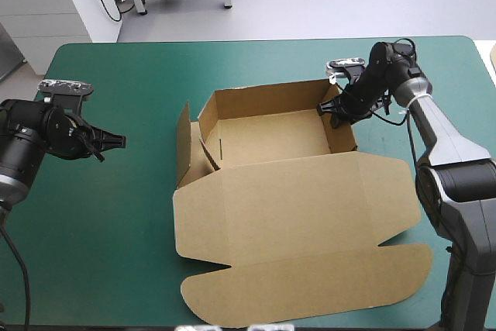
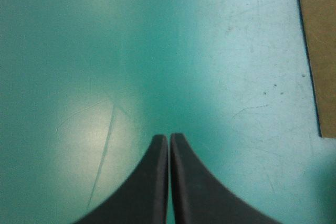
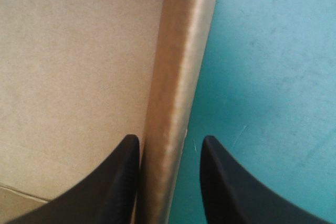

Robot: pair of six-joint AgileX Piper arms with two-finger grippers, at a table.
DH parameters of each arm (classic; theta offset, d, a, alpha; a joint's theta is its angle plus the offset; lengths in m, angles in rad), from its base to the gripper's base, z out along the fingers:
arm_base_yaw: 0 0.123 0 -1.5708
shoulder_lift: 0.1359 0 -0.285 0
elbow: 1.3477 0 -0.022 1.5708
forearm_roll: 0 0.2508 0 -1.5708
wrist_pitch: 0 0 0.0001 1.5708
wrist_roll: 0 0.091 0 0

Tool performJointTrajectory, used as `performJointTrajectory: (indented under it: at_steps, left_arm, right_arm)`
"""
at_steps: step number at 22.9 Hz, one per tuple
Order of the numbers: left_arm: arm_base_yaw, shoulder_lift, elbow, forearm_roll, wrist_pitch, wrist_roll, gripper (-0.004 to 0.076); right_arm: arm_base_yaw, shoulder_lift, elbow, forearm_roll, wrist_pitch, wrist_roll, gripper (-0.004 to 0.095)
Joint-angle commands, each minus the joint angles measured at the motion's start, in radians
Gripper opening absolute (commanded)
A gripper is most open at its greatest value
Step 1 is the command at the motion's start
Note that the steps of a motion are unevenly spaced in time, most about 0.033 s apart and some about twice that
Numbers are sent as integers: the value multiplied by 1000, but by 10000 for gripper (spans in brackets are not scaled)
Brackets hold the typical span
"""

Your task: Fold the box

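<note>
On the left side of the bench (image 1: pixel 101 215) I have the left tool (image 1: pixel 116 142) hanging over bare teal-green cover (image 2: pixel 105 51), well apart from the work. Its wrist camera shows me the left tool (image 2: pixel 169 139) closed on nothing, the two black fingers pressed together in one pointed arch. Ahead of it and off to one side I can see a straight edge of the brown box (image 2: pixel 320 51), not touching the tool. Moving to the middle, the box (image 1: pixel 287 207) lies on the bench as an open tray (image 1: pixel 271 133) on the far side, with its lid (image 1: pixel 310 284) spread flat toward the near edge. The tray's far wall stands upright, while the flaps at its left end (image 1: pixel 186 145) lean outward, untucked. At the tray's right end, near the far corner, the right tool (image 1: pixel 335 114) is down over the right wall (image 1: pixel 345 133). From that wrist I see the right tool (image 3: pixel 170 140) parted and straddling the right wall (image 3: pixel 178 51). One finger (image 3: pixel 118 182) sits inside the tray and touches the board, above the tray floor (image 3: pixel 79 51). The other finger (image 3: pixel 231 192) stands outside over the cover (image 3: pixel 273 51), with a gap between it and the wall.
</note>
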Motion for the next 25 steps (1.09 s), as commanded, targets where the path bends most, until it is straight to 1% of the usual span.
performJointTrajectory:
  at_steps: [1, 2, 3, 6, 10, 13, 15, 16, 18, 19, 20, 21, 23, 24, 25]
  left_arm:
    - [3, -32, -33, 2, -60, -8, -8]
    - [3, -32, -33, 2, -74, -8, -8]
    - [3, -32, -33, 2, -87, -8, -8]
    - [3, -32, -33, -4, -102, -8, -8]
    - [3, -11, -33, -8, -148, -25, -8]
    - [3, 17, -33, -27, -168, -29, -8]
    - [10, 34, -33, -46, -190, -42, -8]
    - [28, 47, -33, -72, -221, -62, -8]
    - [84, 67, -33, -207, -271, -62, -7]
    - [113, 76, -33, -292, -282, -18, -7]
    - [165, 89, -33, -461, -284, 82, -7]
    - [188, 96, -33, -532, -284, 121, -7]
    - [234, 119, -33, -812, -282, 265, -7]
    - [242, 135, -33, -992, -264, 373, -7]
    - [240, 146, -33, -1121, -240, 449, -7]
  right_arm:
    - [-3, -47, -32, -2, 9, -5, 142]
    - [-3, -47, -32, -2, 9, -5, 31]
    - [-3, -47, -32, -2, 9, -3, -15]
    - [-3, -49, -32, 7, 9, 9, -21]
    - [-5, -77, -32, 63, -15, 34, -21]
    - [-9, -108, -32, 65, -28, 42, -21]
    - [-19, -131, -32, 63, -28, 45, -21]
    - [-38, -151, -32, 83, -21, 45, -21]
    - [-79, -190, -32, 132, 0, 41, -21]
    - [-97, -212, -32, 139, 8, 41, -21]
    - [-115, -247, -32, 141, 8, 41, -21]
    - [-121, -260, -32, 149, 8, 41, -21]
    - [-138, -308, -32, 208, 8, 23, -21]
    - [-138, -336, -32, 233, 8, 10, -21]
    - [-138, -354, -32, 250, 3, 3, -21]
